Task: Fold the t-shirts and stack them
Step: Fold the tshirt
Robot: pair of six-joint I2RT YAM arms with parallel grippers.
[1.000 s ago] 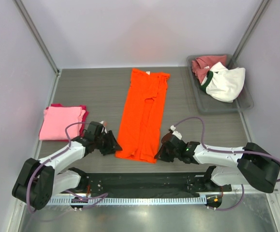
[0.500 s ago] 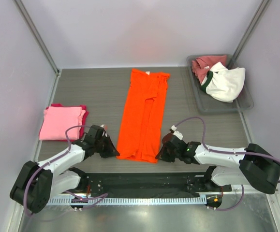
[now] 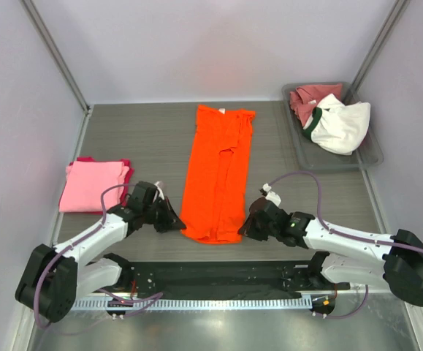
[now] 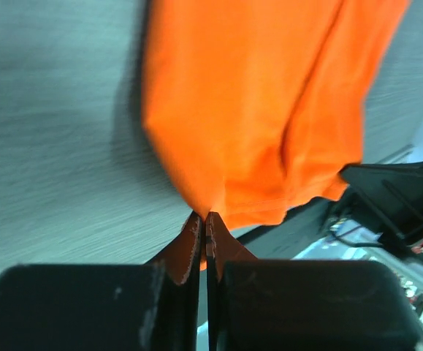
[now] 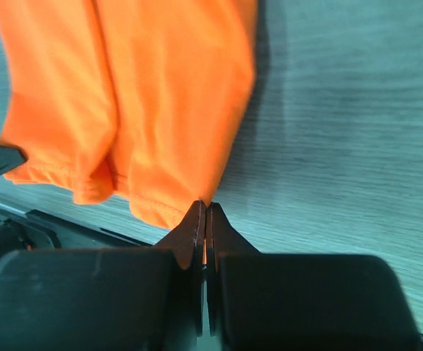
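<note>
A bright orange cloth t-shirt (image 3: 217, 175) lies flat on the grey wood-grain tabletop (image 3: 145, 139). Its sides are already folded in, so it forms a long narrow strip with the collar at the far end and the hem towards the arm bases.

The left tool (image 3: 176, 221) sits at the near-left corner of the orange shirt. In the left wrist view its jaws are pressed together with a pinch of orange hem between the tips. The right tool (image 3: 244, 231) mirrors it at the near-right corner, jaws likewise clamped on the hem edge. Holding both corners at once probably serves to keep the hem taut and level, so the strip can be carried over itself towards the collar without skewing.

Left of the orange shirt, well apart from it, a folded light pink cloth t-shirt (image 3: 93, 183) rests on a folded magenta cloth t-shirt (image 3: 127, 167). This looks like the stack the orange shirt will join.

To the far right of the orange shirt, a shallow grey plastic tray (image 3: 372, 157) holds a crumpled dusty rose-red cloth t-shirt (image 3: 310, 96) and a bundled white cloth t-shirt with a dark green collar (image 3: 343, 124). Both are unfolded and waiting their turn.
</note>
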